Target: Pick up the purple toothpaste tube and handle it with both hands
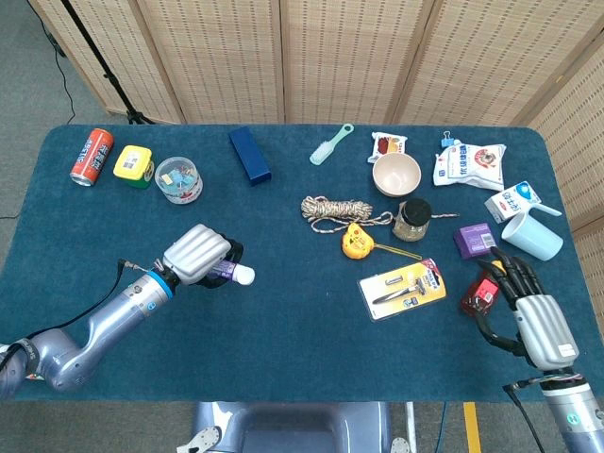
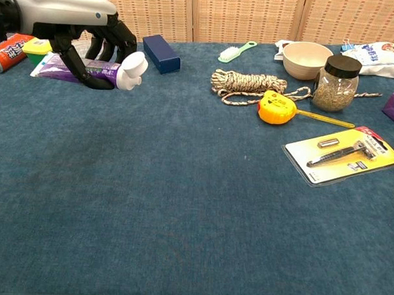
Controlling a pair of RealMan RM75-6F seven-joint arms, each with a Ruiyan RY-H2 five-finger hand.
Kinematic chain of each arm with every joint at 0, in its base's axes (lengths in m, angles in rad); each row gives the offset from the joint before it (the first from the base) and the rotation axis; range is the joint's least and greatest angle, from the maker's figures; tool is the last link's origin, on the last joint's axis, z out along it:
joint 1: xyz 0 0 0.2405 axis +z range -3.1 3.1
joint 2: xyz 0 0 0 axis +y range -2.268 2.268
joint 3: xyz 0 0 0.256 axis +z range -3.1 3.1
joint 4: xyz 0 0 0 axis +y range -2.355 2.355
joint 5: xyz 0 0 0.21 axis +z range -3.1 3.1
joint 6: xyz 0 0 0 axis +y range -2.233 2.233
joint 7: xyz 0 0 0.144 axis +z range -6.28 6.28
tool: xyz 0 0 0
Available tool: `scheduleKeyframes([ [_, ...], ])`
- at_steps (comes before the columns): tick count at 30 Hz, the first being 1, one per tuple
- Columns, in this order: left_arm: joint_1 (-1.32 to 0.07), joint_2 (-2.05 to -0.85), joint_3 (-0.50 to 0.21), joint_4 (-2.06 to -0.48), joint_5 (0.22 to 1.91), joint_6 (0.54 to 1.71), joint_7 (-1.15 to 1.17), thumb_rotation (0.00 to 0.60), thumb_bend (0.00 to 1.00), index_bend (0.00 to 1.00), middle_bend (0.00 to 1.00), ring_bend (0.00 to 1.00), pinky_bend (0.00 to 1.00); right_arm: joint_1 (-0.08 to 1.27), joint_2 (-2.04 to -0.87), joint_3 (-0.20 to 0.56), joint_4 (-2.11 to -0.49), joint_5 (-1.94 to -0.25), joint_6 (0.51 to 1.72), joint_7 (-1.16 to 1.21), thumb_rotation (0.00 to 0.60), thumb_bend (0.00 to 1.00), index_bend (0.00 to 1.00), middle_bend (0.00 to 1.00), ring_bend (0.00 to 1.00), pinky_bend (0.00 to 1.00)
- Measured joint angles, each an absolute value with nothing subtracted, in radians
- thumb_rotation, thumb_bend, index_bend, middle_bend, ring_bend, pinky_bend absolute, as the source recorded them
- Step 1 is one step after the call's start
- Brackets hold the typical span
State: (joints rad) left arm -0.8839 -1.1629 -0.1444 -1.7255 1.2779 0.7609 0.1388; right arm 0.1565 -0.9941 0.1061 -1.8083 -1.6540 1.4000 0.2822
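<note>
My left hand [image 1: 195, 255] grips the purple toothpaste tube [image 2: 83, 70] and holds it lifted above the blue table [image 1: 283, 311]. The tube lies level, its white cap [image 1: 243, 275] pointing right. In the chest view the same hand [image 2: 72, 17] sits at the upper left with dark fingers [image 2: 89, 79] wrapped under the tube. My right hand [image 1: 530, 311] has come in at the table's right front edge, fingers apart and holding nothing, right beside the red sauce bottle [image 1: 478, 293]. The chest view does not show the right hand.
A razor pack [image 1: 403, 288], yellow tape measure [image 1: 358, 242], rope coil [image 1: 335, 209], spice jar [image 1: 411, 219] and bowl [image 1: 396, 174] fill the middle right. A can [image 1: 92, 157], yellow box [image 1: 134, 163] and clear tub [image 1: 177, 178] stand at the back left, a blue box [image 1: 249, 154] to their right.
</note>
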Motion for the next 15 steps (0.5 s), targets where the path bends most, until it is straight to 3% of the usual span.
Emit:
scheduleKeyframes([
  [6, -0.900, -1.091, -0.169, -1.784, 1.248, 0.719, 0.091, 0.600, 0.76, 0.62, 0.56, 0.55, 0.58, 0.241, -1.026, 0.105, -1.774, -1.714, 1.337, 0.368, 0.600, 0.46, 0.21, 0.03, 0.00, 0.00],
  [15, -0.944, -1.053, -0.194, -1.814, 1.187, 0.664, 0.077, 0.600, 0.76, 0.62, 0.56, 0.54, 0.58, 0.338, -1.086, 0.083, -1.734, -1.770, 1.270, 0.430, 0.600, 0.46, 0.21, 0.03, 0.00, 0.00],
])
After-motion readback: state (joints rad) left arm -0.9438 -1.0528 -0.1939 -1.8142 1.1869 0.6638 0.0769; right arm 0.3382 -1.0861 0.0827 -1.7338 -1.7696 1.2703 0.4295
